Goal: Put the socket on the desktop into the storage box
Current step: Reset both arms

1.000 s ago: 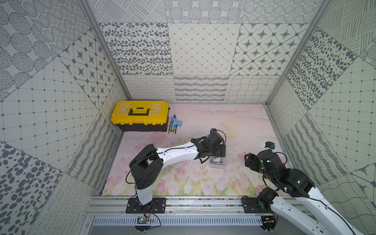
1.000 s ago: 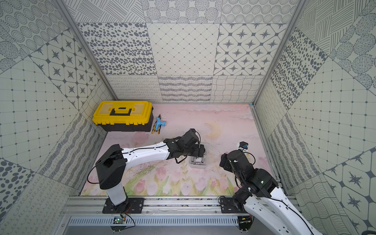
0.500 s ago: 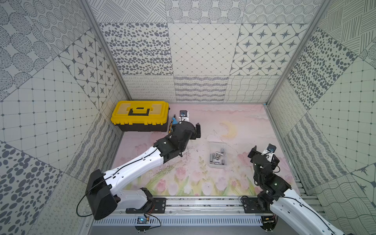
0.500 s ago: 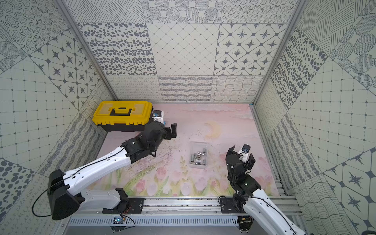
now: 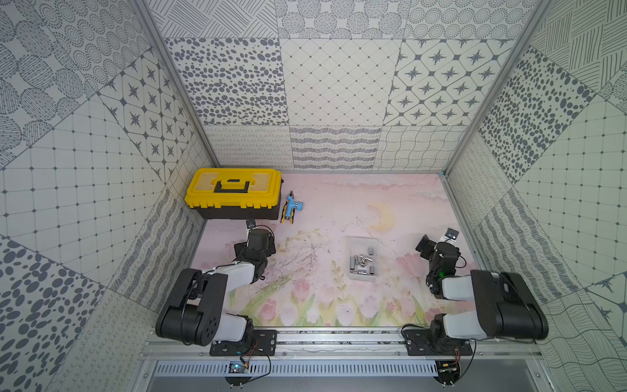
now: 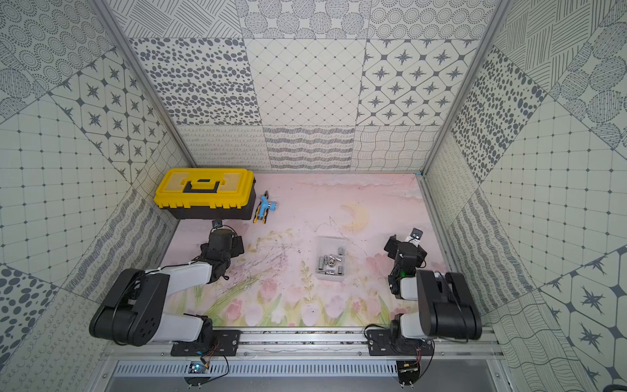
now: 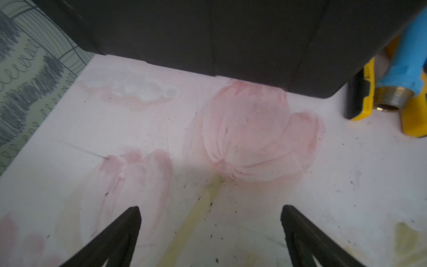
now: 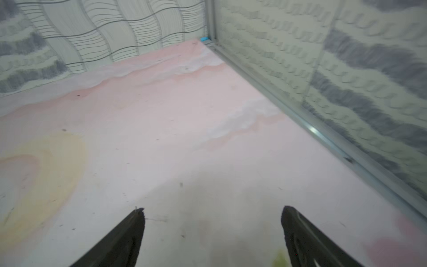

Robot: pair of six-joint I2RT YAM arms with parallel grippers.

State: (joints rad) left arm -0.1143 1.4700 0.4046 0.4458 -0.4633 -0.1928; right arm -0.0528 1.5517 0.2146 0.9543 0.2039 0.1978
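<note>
The storage box (image 5: 359,241) (image 6: 328,242), a clear shallow tray, lies on the pink desktop (image 5: 339,203) (image 6: 305,207) right of the middle. Several metal sockets (image 5: 363,262) (image 6: 331,263) lie inside it; every socket I see is in the box. My left gripper (image 5: 255,245) (image 6: 222,243) (image 7: 210,208) hangs low at the left, well apart from the box, open and empty over a printed tulip. My right gripper (image 5: 436,245) (image 6: 403,246) (image 8: 213,209) sits right of the box near the side wall, open with only bare desktop between its fingers.
A black toolbox with a yellow lid (image 5: 234,190) (image 6: 205,188) (image 7: 208,34) stands at the back left, just ahead of my left gripper. A blue and yellow tool (image 5: 291,212) (image 6: 264,211) (image 7: 404,57) lies beside it. The right wall's metal rail (image 8: 323,138) runs close to my right gripper.
My left gripper left the storage box, swung toward the toolbox, and the arm is now folded back at the left. The right gripper has come lower at the right side.
</note>
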